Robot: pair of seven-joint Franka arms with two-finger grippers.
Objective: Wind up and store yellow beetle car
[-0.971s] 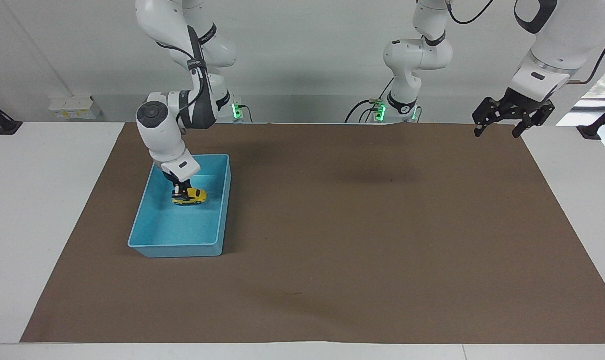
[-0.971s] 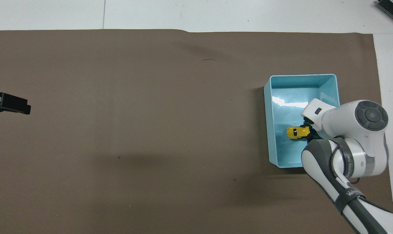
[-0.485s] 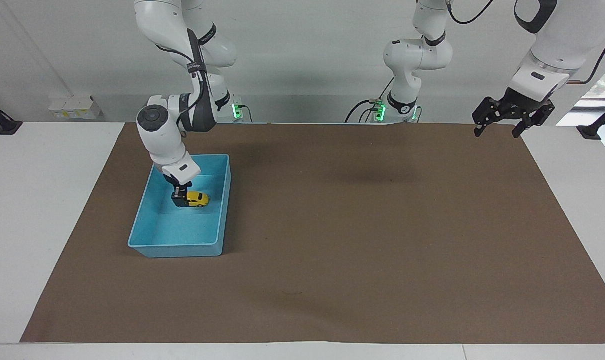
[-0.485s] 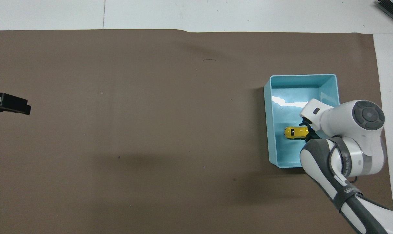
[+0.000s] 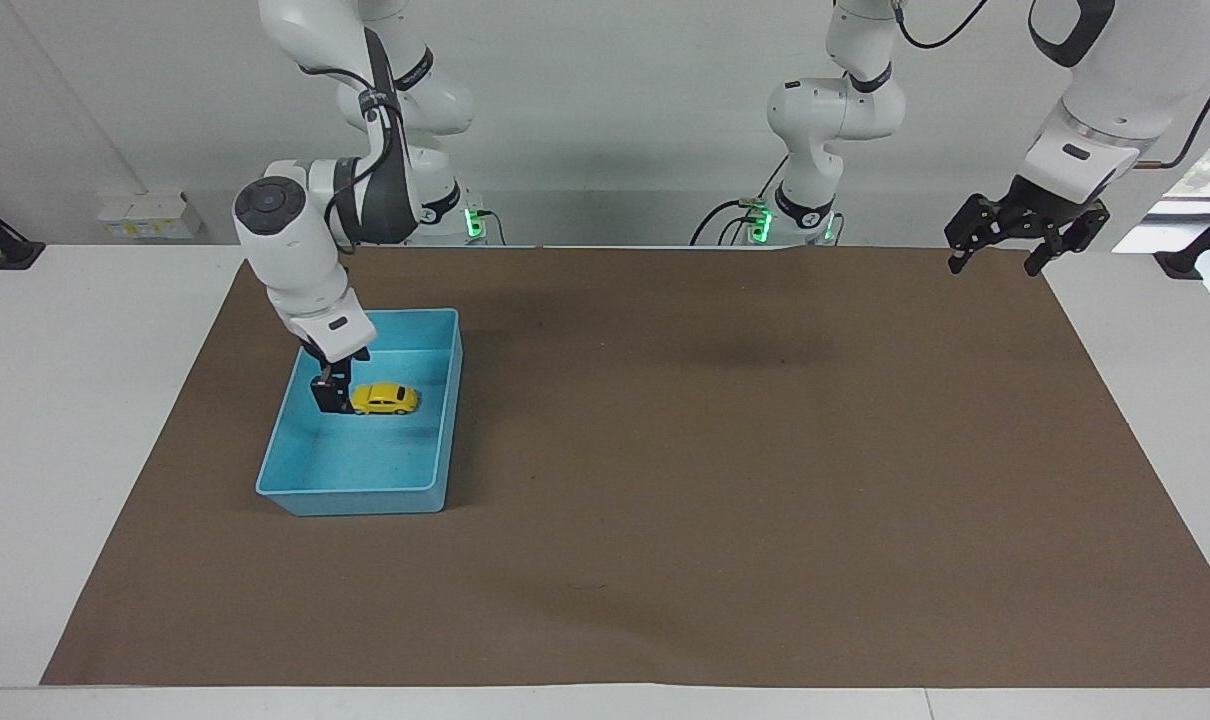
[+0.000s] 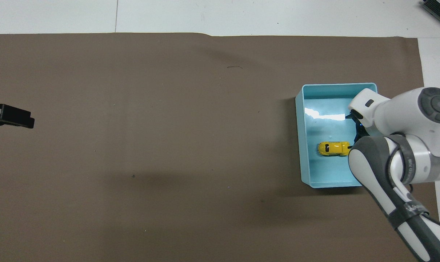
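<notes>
yellow beetle car [image 5: 384,398] sits inside light blue bin [image 5: 435,494] near mat edge at right arm's end, so looks stored. right gripper [image 5: 330,394] just beside car, grip unclear. left gripper [image 5: 1025,235] spread open, holding nothing, waits over mat corner.

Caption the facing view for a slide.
Small yellow beetle car sits in light blue plastic bin, right gripper beside it; left gripper waits aloft.

One camera sat high across the white tabletop [image 5: 85,420], facing the two white robot arms, whose bases stood at twelve o'clock. The other hung high above the robots' end, looking steeply down and forward, arms entering from the left edge and the lower right corner. Both shared the brown paper mat [image 5: 725,480] [image 6: 169,145] and light blue plastic bin [image 5: 445,420] [image 6: 300,145], turned half a turn.
</notes>
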